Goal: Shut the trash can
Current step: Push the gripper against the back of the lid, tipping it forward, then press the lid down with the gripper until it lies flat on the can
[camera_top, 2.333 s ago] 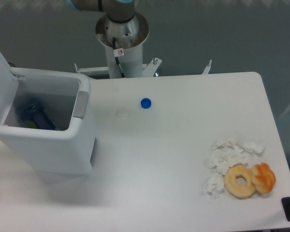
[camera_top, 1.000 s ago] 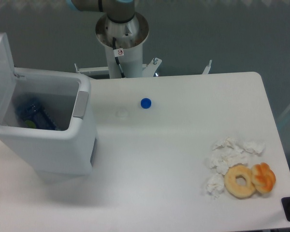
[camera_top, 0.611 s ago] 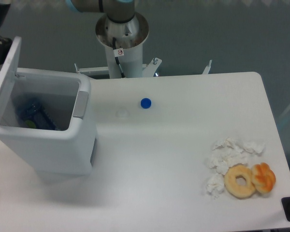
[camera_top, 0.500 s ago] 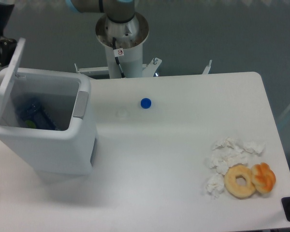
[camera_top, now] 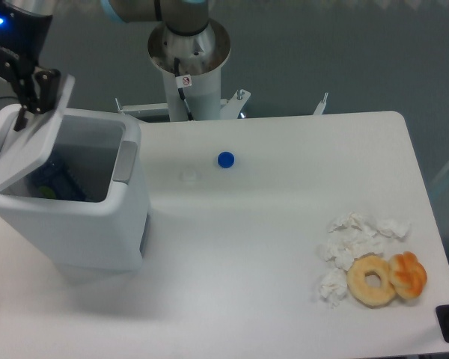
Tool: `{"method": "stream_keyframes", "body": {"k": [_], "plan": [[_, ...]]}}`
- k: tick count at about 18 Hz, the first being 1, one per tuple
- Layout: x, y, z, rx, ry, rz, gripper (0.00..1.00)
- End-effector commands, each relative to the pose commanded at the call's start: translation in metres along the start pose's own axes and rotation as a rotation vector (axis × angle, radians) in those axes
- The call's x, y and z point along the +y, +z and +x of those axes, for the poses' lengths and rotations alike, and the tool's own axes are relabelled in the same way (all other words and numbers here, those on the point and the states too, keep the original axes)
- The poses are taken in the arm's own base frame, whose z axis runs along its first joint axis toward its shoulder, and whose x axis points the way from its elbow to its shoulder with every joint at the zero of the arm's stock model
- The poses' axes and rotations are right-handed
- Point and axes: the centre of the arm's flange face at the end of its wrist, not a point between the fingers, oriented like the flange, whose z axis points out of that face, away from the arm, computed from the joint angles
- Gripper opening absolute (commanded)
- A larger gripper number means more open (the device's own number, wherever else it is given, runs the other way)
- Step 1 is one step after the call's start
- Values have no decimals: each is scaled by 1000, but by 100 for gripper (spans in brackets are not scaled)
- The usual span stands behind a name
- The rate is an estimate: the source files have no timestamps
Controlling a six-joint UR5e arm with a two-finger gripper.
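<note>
The trash can is a large white bin at the table's left side, with a grey latch tab on its right rim. Its white lid is hinged on the left and leans at a slant over the opening, leaving a gap on the right. My gripper comes in from the top left, and its dark fingers rest against the lid's raised upper edge. How far apart the jaws stand is unclear from this angle. Blue trash shows inside the bin.
A blue bottle cap lies mid-table to the right of the bin. Crumpled tissues, a doughnut and a bun sit at the front right. The arm's base stands behind the table's far edge.
The gripper has come into view from the top left and moved right and down against the lid. The lid has swung from upright to slanting over the opening.
</note>
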Motion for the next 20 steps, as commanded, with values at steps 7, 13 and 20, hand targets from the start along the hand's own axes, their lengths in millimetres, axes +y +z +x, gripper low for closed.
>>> {"method": "stream_keyframes", "body": {"k": [7,13,20], "plan": [[0,-7,-20,-21,-31,11,100],[1,-8,-28,-30,-43,11,100],[1,-17,-46,-57,-69,26,100]]}}
